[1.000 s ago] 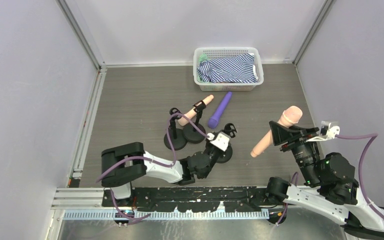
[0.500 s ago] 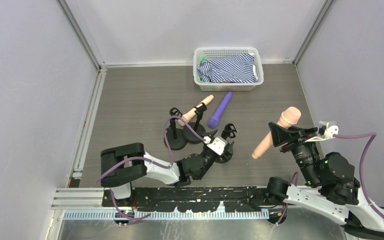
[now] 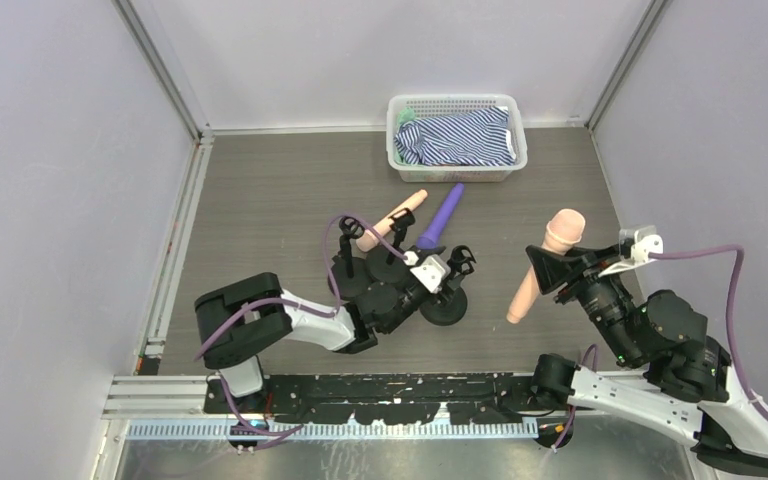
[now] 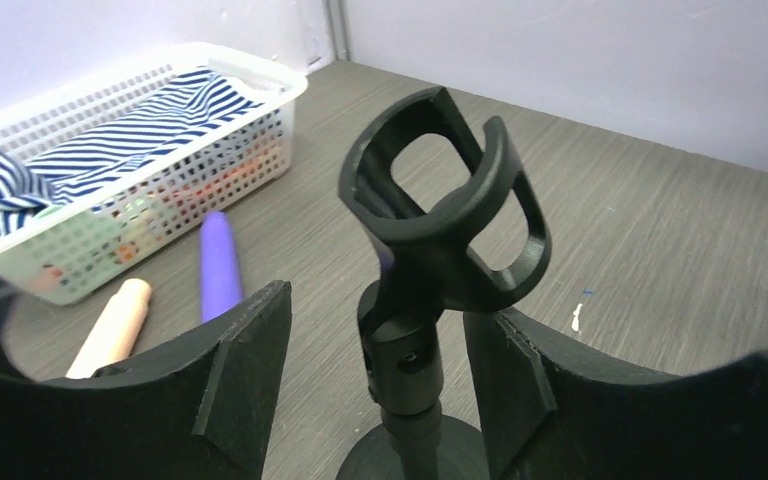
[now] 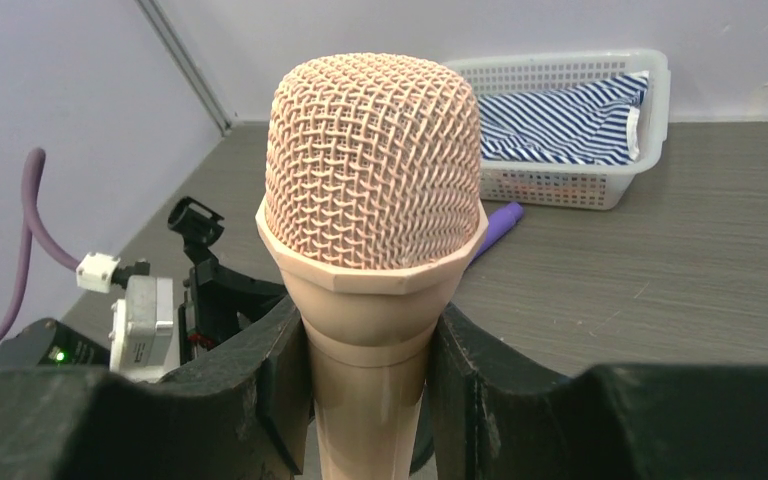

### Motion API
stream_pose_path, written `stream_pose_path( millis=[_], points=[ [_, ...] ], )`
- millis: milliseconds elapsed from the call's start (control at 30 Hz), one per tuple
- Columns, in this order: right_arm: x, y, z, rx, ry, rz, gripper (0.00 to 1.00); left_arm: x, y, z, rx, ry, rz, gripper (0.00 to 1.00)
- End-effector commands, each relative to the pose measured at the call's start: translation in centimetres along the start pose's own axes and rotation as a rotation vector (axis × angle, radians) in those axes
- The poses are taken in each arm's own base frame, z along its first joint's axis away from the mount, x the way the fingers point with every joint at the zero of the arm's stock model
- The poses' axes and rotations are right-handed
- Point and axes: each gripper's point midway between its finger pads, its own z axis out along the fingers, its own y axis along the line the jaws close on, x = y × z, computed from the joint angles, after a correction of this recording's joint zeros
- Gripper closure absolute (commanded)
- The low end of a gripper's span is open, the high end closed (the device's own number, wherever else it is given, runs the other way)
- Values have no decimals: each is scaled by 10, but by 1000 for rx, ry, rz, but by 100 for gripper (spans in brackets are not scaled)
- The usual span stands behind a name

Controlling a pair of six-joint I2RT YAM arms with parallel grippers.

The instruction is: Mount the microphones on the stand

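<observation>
One microphone [image 3: 392, 218] sits just left of another microphone [image 3: 441, 215], both before the basket [image 3: 455, 100], behind the nearest stand [image 3: 442, 310].

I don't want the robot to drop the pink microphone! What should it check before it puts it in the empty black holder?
1. Hold: ok, the right gripper is shut on the peach microphone just below its head, head up.
2. Holder free: ok, the clip has nothing in it.
3. Stand steadied: not ok, the left gripper has its fingers either side of the post of the stand, with gaps.
4. Lined up: not ok, the peach microphone hangs off to the right of the stand, apart from it.
5. Way free: ok, the purple microphone lies behind the stand.
6. Handle fits the clip: cannot tell.
</observation>
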Motion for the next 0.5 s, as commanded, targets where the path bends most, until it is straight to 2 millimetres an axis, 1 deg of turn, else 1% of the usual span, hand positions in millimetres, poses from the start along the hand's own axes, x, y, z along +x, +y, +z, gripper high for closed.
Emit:
stream_pose_path(
  millis=[0, 100, 167, 267, 367, 467],
  points=[
    [-12, 13, -1, -44, 46, -30, 99, -19, -11, 12, 84, -80, -28, 36],
    [-10, 15, 3, -26, 108, -85, 99, -18, -11, 15, 107, -84, -36, 37],
    [-6, 18, 9, -2, 160, -136, 99, -19, -13, 15, 130, -90, -42, 38],
    [-6, 22, 16, 21, 195, -187, 99, -22, -16, 15, 165, -101, -38, 42],
    [-8, 26, 25, 36, 209, -235, 99, -23, -19, 15, 191, -105, -42, 46],
    [-8, 34, 35, 45, 230, -287, 99, -24, -22, 17, 221, -109, -58, 54]
  ],
)
